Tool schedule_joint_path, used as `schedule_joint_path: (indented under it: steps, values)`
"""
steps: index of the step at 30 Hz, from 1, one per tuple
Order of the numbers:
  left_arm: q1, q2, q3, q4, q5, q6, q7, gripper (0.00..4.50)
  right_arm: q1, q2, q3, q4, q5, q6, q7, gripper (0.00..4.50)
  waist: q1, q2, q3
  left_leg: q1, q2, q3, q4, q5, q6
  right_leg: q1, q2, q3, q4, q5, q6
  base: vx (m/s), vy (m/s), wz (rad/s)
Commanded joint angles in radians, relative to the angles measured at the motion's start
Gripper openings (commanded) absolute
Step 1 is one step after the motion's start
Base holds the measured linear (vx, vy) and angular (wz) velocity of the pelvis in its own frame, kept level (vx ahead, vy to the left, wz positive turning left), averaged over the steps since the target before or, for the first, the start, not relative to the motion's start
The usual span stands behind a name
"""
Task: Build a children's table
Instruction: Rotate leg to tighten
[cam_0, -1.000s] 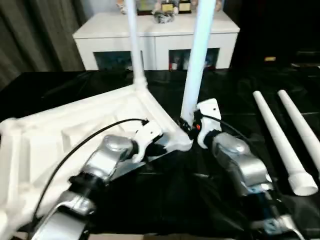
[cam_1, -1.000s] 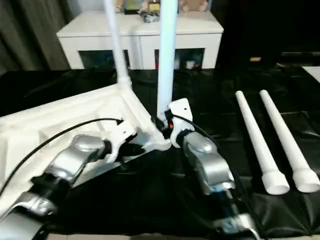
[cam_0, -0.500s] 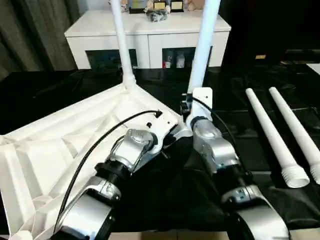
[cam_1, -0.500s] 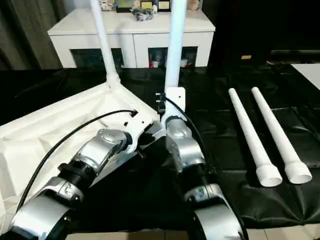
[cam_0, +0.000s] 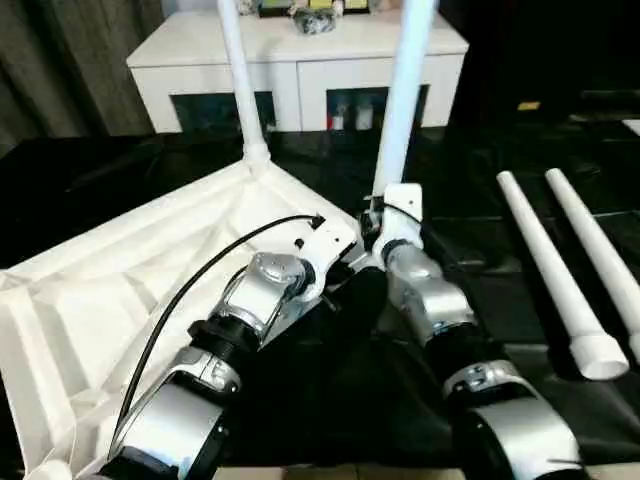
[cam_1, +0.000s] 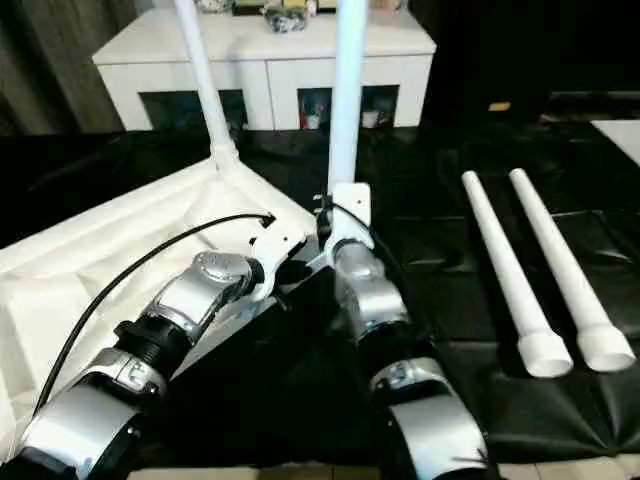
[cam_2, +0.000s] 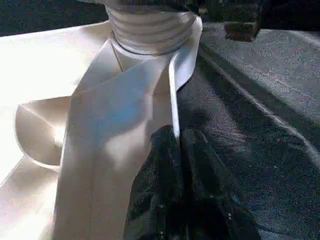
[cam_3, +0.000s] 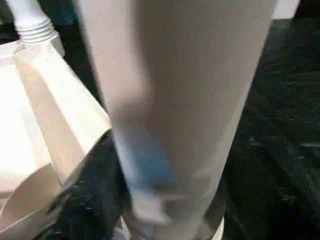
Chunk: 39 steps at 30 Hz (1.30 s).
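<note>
The white tabletop (cam_0: 150, 270) lies upside down on the black cover, ribbed side up. Two white legs stand upright in its corner sockets, one at the far corner (cam_0: 240, 90) and one at the near right corner (cam_0: 398, 110). Two more legs (cam_0: 548, 270) (cam_0: 605, 255) lie loose side by side to the right. My left gripper (cam_2: 176, 142) is shut on the thin rim of the tabletop just beside the near right socket (cam_2: 150, 30). My right gripper (cam_0: 378, 222) is at the base of that corner's leg (cam_3: 175, 100), which stands very close in the right wrist view.
A white cabinet (cam_0: 300, 55) with glass doors stands behind the table. Black sheeting (cam_0: 480, 180) covers the work surface. Dark curtains (cam_0: 60, 60) hang at the back left. A black cable (cam_0: 190, 290) runs along my left forearm.
The head view has shifted and tilted. Both arms stay at the near right corner with the upright leg, and the tabletop has turned.
</note>
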Motion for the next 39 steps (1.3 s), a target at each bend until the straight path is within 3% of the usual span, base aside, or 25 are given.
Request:
schedule_joint_path:
  steps: [1,3,5,6,8,9,12,14,17,19,21,23,24,28,31,32,38,39]
  values:
    - [0.012,0.029,-0.020,0.035,0.025,-0.002,-0.014,0.00,0.009,-0.011,-0.020,-0.058,0.037,0.019,0.060,2.98,0.001,-0.004,-0.050,0.016,0.084,-0.041,-0.087,-0.401,0.013,0.018,-0.071,0.040,-0.082,-0.285,-0.193,0.000,0.000,0.00]
    - [0.018,0.040,-0.027,0.026,0.024,-0.030,-0.043,0.00,0.029,-0.026,-0.012,-0.142,0.071,0.038,0.151,2.98,0.012,-0.004,-0.055,0.011,0.090,-0.041,-0.086,-0.319,0.038,0.023,-0.069,0.038,-0.073,-0.197,-0.194,0.000,0.000,0.00]
    - [0.025,0.049,-0.037,0.016,0.022,-0.061,-0.077,0.00,0.049,-0.043,0.006,-0.195,0.082,0.057,0.206,2.98,0.015,-0.004,-0.060,0.008,0.090,-0.038,-0.080,-0.256,0.056,0.031,-0.068,0.035,-0.063,-0.095,-0.219,0.000,0.000,0.00]
    - [0.039,0.067,-0.050,-0.004,0.022,-0.073,-0.118,0.00,0.092,-0.082,0.041,-0.297,0.102,0.107,0.300,2.98,0.015,-0.005,-0.061,0.006,0.089,-0.038,-0.076,-0.226,0.069,0.034,-0.066,0.034,-0.057,-0.051,-0.227,0.000,0.000,0.00]
    - [0.068,0.102,-0.079,-0.040,0.021,-0.128,-0.204,0.00,0.153,-0.152,0.089,-0.420,0.132,0.175,0.430,2.98,0.025,0.003,-0.067,0.004,0.092,-0.038,-0.062,-0.104,0.126,0.040,-0.068,0.029,-0.040,0.116,-0.250,0.000,0.000,0.00]
    - [0.078,0.111,-0.085,-0.052,0.018,-0.131,-0.226,0.00,0.168,-0.172,0.100,-0.446,0.142,0.195,0.464,2.98,0.027,0.005,-0.069,0.005,0.093,-0.035,-0.058,-0.090,0.143,0.039,-0.068,0.028,-0.035,0.151,-0.264,0.000,0.000,0.00]
    - [0.118,0.157,-0.126,-0.106,0.014,-0.191,-0.332,0.00,0.216,-0.239,0.132,-0.526,0.182,0.239,0.596,2.98,0.036,0.004,-0.072,0.006,0.094,-0.035,-0.053,-0.093,0.150,0.042,-0.071,0.028,-0.033,0.146,-0.276,0.000,0.000,0.00]
    - [0.161,0.187,-0.122,-0.178,-0.031,-0.202,-0.421,0.00,0.271,-0.327,0.170,-0.627,0.231,0.285,0.754,2.98,0.042,0.010,-0.068,0.006,0.100,-0.032,-0.055,-0.098,0.151,0.040,-0.067,0.027,-0.031,0.135,-0.278,0.000,0.000,0.00]
    - [0.188,0.237,-0.142,-0.231,-0.046,-0.269,-0.506,0.00,0.318,-0.423,0.229,-0.709,0.251,0.294,0.901,2.98,0.054,0.010,-0.066,0.012,0.104,-0.029,-0.058,-0.144,0.133,0.039,-0.064,0.026,-0.036,0.065,-0.272,0.000,0.000,0.00]
    - [0.209,0.265,-0.143,-0.274,-0.072,-0.279,-0.567,0.00,0.338,-0.462,0.247,-0.744,0.250,0.301,0.948,2.98,0.057,0.010,-0.061,0.015,0.104,-0.023,-0.065,-0.210,0.091,0.031,-0.067,0.029,-0.045,-0.051,-0.259,0.000,0.000,0.00]
    - [0.220,0.277,-0.139,-0.303,-0.091,-0.266,-0.598,0.00,0.344,-0.476,0.255,-0.752,0.241,0.298,0.968,2.98,0.057,0.010,-0.057,0.015,0.105,-0.019,-0.069,-0.233,0.064,0.030,-0.067,0.030,-0.048,-0.109,-0.255,0.000,0.000,0.00]
    - [0.237,0.305,-0.138,-0.349,-0.108,-0.257,-0.637,0.00,0.354,-0.514,0.285,-0.765,0.206,0.274,1.010,2.98,0.060,0.014,-0.059,0.022,0.106,-0.019,-0.071,-0.251,0.039,0.026,-0.065,0.031,-0.048,-0.135,-0.247,0.000,0.000,0.00]
    - [0.243,0.318,-0.137,-0.360,-0.108,-0.256,-0.645,0.00,0.358,-0.532,0.301,-0.767,0.189,0.257,1.032,2.98,0.058,0.011,-0.057,0.018,0.104,-0.020,-0.071,-0.244,0.033,0.028,-0.063,0.031,-0.046,-0.130,-0.242,0.000,0.000,0.00]
    - [0.250,0.332,-0.133,-0.364,-0.104,-0.264,-0.654,0.00,0.363,-0.567,0.328,-0.770,0.162,0.229,1.065,2.98,0.058,0.011,-0.059,0.016,0.101,-0.018,-0.066,-0.222,0.039,0.029,-0.066,0.032,-0.045,-0.110,-0.244,0.000,0.000,0.00]
    - [0.251,0.338,-0.127,-0.356,-0.101,-0.274,-0.651,0.00,0.362,-0.590,0.359,-0.754,0.111,0.189,1.077,2.98,0.059,0.008,-0.063,0.012,0.101,-0.019,-0.059,-0.186,0.061,0.030,-0.067,0.032,-0.038,-0.069,-0.252,0.000,0.000,0.00]
    - [0.253,0.340,-0.125,-0.359,-0.099,-0.272,-0.649,0.00,0.360,-0.588,0.358,-0.747,0.106,0.187,1.076,2.98,0.058,0.005,-0.063,0.012,0.100,-0.018,-0.058,-0.181,0.065,0.031,-0.067,0.031,-0.038,-0.065,-0.253,0.000,0.000,0.00]
    - [0.261,0.350,-0.122,-0.377,-0.104,-0.260,-0.655,0.00,0.348,-0.581,0.357,-0.710,0.096,0.168,1.082,2.98,0.059,0.007,-0.065,0.011,0.100,-0.018,-0.053,-0.165,0.086,0.031,-0.066,0.030,-0.036,-0.074,-0.257,0.000,0.000,0.00]
    - [0.260,0.351,-0.122,-0.376,-0.104,-0.261,-0.655,0.00,0.347,-0.578,0.357,-0.706,0.095,0.166,1.080,2.71,0.059,0.007,-0.064,0.011,0.100,-0.018,-0.052,-0.169,0.087,0.030,-0.066,0.030,-0.037,-0.080,-0.259,0.000,0.000,0.00]
